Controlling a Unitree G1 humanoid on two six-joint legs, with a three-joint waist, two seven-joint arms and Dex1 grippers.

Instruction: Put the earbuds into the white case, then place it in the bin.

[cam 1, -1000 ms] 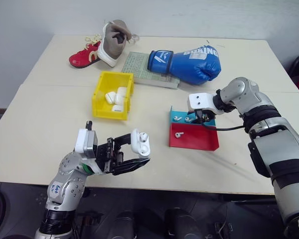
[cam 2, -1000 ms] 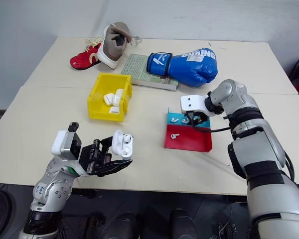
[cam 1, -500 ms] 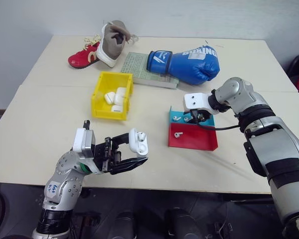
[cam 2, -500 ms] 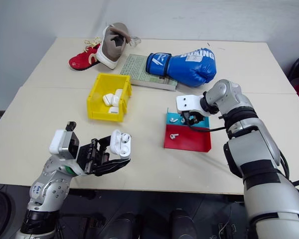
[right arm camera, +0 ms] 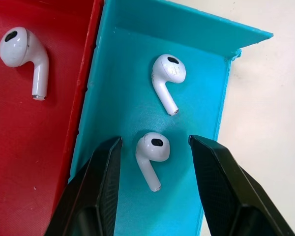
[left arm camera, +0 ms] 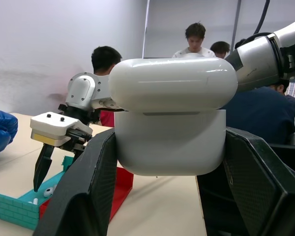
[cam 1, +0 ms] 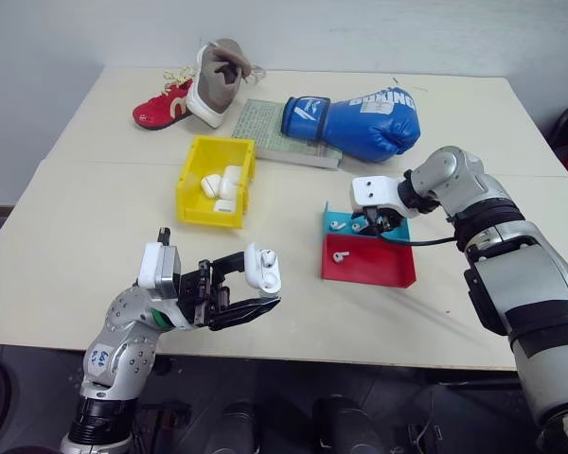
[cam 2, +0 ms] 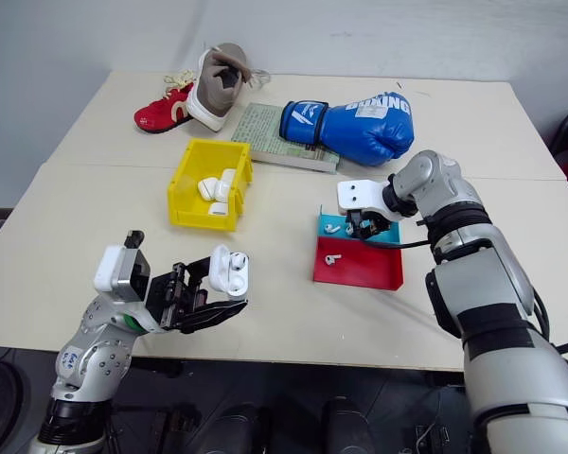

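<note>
Both grippers are at work over a cream table [cam 1: 95, 218]. Left gripper [cam 1: 256, 288], held high near the table's front edge, has its two black fingers [left arm camera: 88, 191] pressed against the sides of the white case [cam 1: 263, 268], pinching it clear of the tabletop; the case's lid appears raised in the head views, and an earbud seems to sit inside, though that is hard to make out. Right gripper [right arm camera: 155, 147] points down into the teal end of a teal-and-red tray [cam 1: 379, 270], its fingers [right arm camera: 96, 191] spread apart on either side of one of the earbuds [right arm camera: 151, 150] without touching it. A second earbud [right arm camera: 167, 73] lies just beyond on the teal floor, and a third [right arm camera: 22, 46] rests on the red part. The bin [cam 1: 194, 184], bright yellow, stands on the table to the tray's left and holds several white pieces [cam 1: 222, 184]. At the table's far side lie a blue boxing glove [cam 1: 360, 118] on a book [cam 1: 265, 132], a red shoe [cam 1: 161, 102] and a grey-and-white shoe [cam 1: 213, 76]. People [left arm camera: 105, 61] sit in the background of the left wrist view.
</note>
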